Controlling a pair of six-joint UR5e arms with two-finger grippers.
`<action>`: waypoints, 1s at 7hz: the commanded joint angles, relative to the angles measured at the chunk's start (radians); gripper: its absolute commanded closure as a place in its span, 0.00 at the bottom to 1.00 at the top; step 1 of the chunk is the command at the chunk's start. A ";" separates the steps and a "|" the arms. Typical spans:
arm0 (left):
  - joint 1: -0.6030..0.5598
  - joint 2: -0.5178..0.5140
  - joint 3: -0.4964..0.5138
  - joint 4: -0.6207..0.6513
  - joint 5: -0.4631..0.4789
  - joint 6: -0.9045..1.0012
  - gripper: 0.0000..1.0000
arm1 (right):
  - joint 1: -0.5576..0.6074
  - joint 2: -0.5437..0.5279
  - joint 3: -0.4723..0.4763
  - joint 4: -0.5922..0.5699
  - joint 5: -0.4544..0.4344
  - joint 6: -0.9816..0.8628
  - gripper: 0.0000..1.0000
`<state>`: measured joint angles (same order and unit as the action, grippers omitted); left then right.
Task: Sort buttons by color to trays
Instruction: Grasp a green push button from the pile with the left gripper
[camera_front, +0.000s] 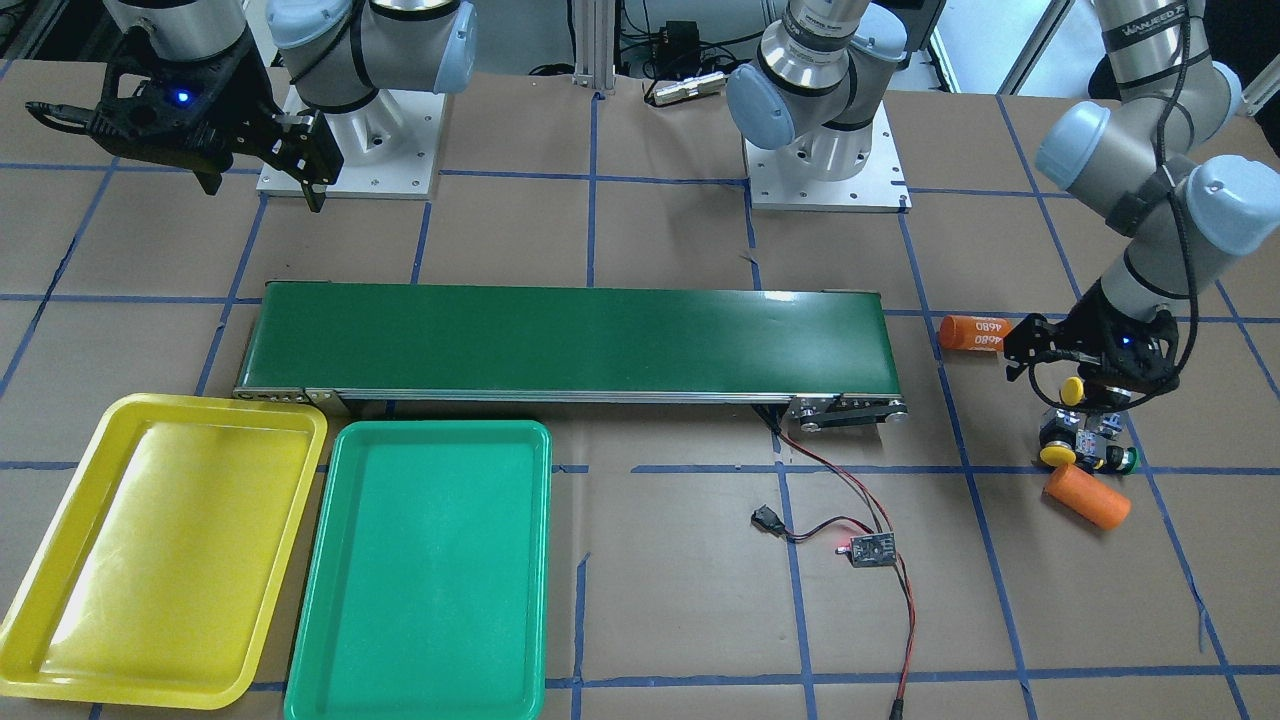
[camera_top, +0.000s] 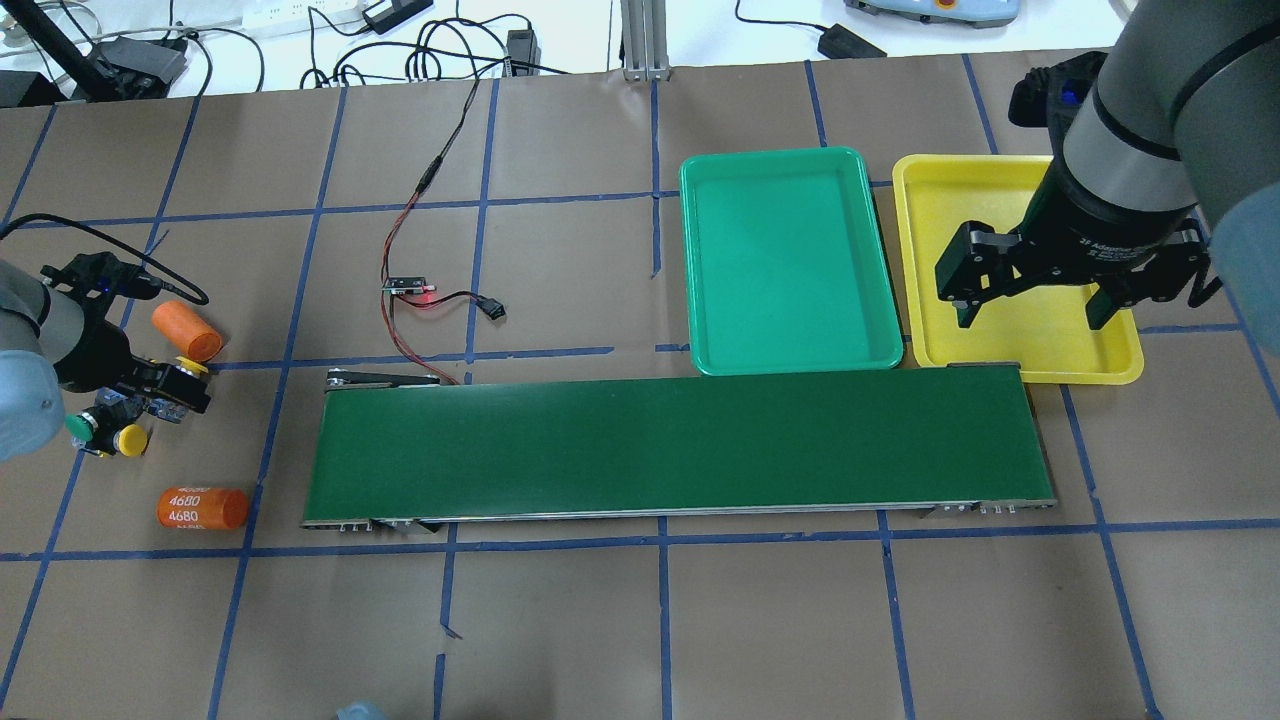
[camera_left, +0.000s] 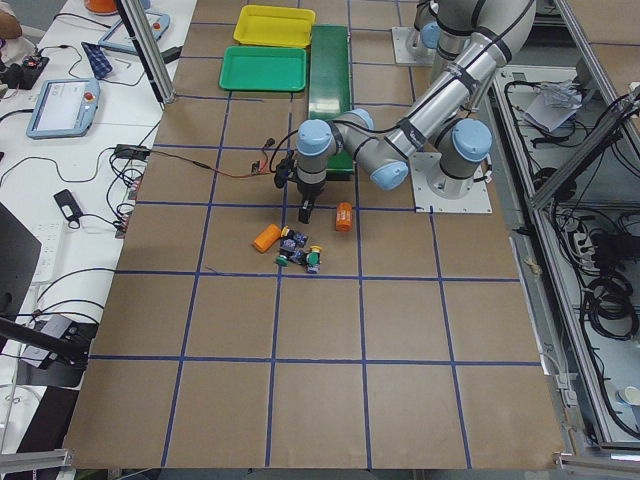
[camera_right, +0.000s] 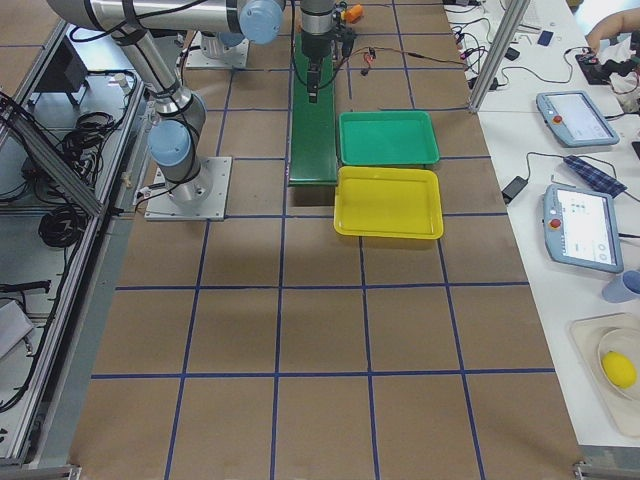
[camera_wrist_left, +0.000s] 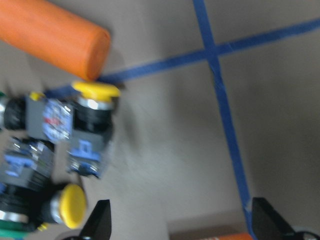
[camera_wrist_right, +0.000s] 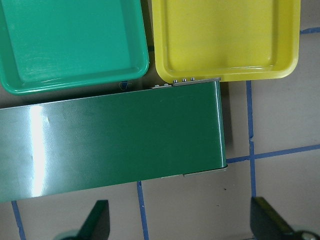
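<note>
Seemingly the first pick is still to come. Left wrist view: the left gripper (camera_wrist_left: 182, 221) stands wide open and empty, the buttons (camera_wrist_left: 65, 145) bunched at its ten o'clock. Right wrist view: the right gripper (camera_wrist_right: 180, 220) gapes, holding nothing; yellow tray (camera_wrist_right: 225, 35) and green tray (camera_wrist_right: 70, 40), at twelve o'clock, hold no button. Next, the left gripper likely must centre over one button.

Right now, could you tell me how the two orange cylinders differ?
The printed cylinder shows 4680; the plain cylinder shows no marking. The printed cylinder lies apart from the buttons, nearer the robot; the plain cylinder lies right beside them. Both are orange and lie on their sides.
</note>
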<state>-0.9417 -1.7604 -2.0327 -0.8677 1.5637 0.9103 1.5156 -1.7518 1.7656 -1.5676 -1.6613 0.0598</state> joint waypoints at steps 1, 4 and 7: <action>0.042 -0.106 0.107 0.003 0.009 0.210 0.04 | 0.000 0.000 0.000 0.003 0.000 0.000 0.00; 0.196 -0.186 0.167 -0.014 0.009 0.383 0.00 | 0.000 0.000 0.000 -0.005 0.000 0.000 0.00; 0.192 -0.189 0.152 -0.036 0.041 0.381 0.17 | -0.002 0.000 -0.002 -0.006 0.000 -0.002 0.00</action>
<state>-0.7501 -1.9461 -1.8798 -0.8972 1.5935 1.2900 1.5143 -1.7518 1.7643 -1.5719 -1.6620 0.0585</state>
